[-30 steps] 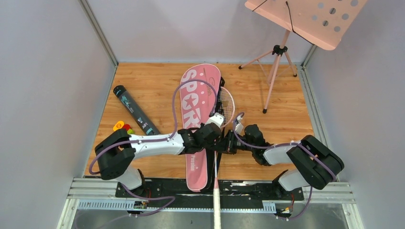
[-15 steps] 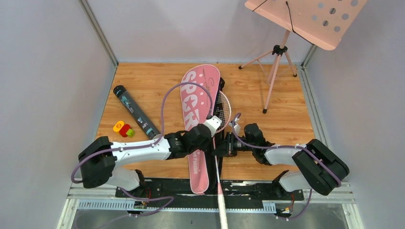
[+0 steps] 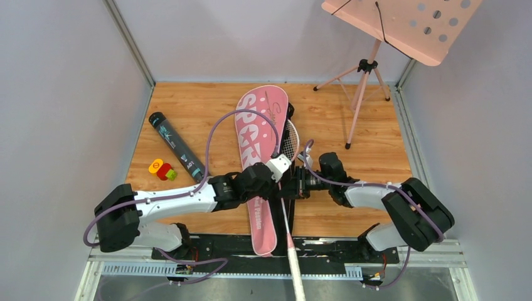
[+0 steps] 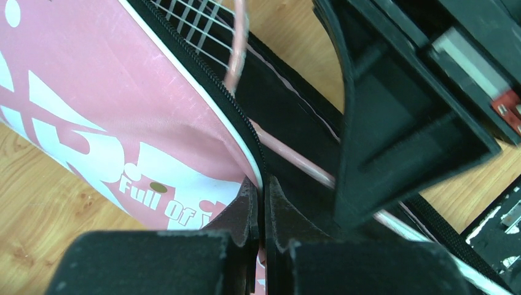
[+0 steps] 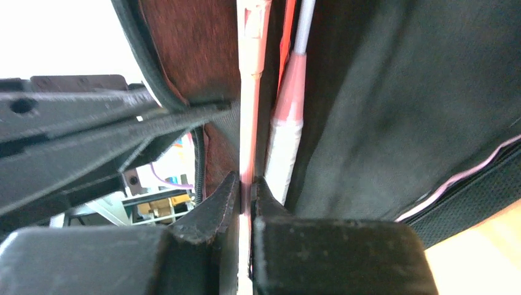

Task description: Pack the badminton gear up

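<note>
Left wrist view: left jaws clamped on zipper edge of pink bag (image 4: 92, 92); right jaws clamped on shaft of pink racket (image 5: 250, 92).

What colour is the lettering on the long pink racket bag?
White, on the pink racket bag; clearest in the top external view.

Bright even light washing table (image 3: 201, 106); left gripper (image 4: 263, 187) blurring near lens; glare whitening right wrist view's far left corner.
</note>
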Motion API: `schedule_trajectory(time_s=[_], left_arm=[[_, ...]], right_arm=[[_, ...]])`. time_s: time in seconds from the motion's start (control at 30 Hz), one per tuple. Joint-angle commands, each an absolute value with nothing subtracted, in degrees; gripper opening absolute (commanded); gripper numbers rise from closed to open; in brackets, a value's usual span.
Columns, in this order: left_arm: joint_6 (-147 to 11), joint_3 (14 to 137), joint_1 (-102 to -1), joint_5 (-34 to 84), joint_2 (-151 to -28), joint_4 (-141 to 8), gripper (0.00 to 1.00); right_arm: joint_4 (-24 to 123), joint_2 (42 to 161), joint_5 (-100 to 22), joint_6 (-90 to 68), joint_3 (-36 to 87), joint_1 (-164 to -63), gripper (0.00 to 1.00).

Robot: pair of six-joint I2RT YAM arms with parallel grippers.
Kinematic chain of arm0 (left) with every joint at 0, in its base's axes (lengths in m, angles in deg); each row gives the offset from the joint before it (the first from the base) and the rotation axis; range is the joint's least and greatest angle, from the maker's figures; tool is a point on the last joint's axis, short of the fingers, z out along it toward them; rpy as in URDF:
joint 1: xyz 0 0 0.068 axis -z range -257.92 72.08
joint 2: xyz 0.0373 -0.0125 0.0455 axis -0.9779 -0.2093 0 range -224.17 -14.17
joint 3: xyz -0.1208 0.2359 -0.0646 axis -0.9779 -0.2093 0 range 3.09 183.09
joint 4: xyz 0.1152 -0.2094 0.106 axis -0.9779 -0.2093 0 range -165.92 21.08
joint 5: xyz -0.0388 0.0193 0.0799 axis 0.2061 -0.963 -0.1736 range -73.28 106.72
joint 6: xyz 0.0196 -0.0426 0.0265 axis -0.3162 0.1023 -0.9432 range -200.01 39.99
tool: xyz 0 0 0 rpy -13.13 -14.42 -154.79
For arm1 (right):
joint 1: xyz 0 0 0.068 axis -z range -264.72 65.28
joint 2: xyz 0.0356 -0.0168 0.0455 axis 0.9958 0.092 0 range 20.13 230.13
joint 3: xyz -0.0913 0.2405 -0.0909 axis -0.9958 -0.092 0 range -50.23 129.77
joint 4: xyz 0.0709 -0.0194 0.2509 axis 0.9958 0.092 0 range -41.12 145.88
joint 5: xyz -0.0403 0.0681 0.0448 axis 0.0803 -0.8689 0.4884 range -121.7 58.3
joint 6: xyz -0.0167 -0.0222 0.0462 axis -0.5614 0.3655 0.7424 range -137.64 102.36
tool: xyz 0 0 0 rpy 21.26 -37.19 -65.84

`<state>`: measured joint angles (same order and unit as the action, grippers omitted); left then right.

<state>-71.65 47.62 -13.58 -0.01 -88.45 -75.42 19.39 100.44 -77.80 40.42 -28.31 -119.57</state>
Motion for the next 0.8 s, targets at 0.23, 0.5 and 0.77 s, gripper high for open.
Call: schedule_trajectory(time_s=[0.23, 0.5, 0.77], left_arm=[[-77.4, 47.1, -13.1, 1.1, -85.5, -73.5, 0.0], [-74.0, 45.0, -12.9, 5.4, -82.7, -70.4, 0.0], [-73.5, 40.7, -12.9, 5.4, -79.1, -66.6, 0.0]], right_arm=[[8.1, 109.4, -85.4, 41.8, -17.4, -116.9, 0.0], [-3.7, 117.7, -79.0, 44.2, -13.6, -115.4, 0.0], [-14.7, 126.6, -77.8, 49.8, -11.0, -113.1, 0.0]])
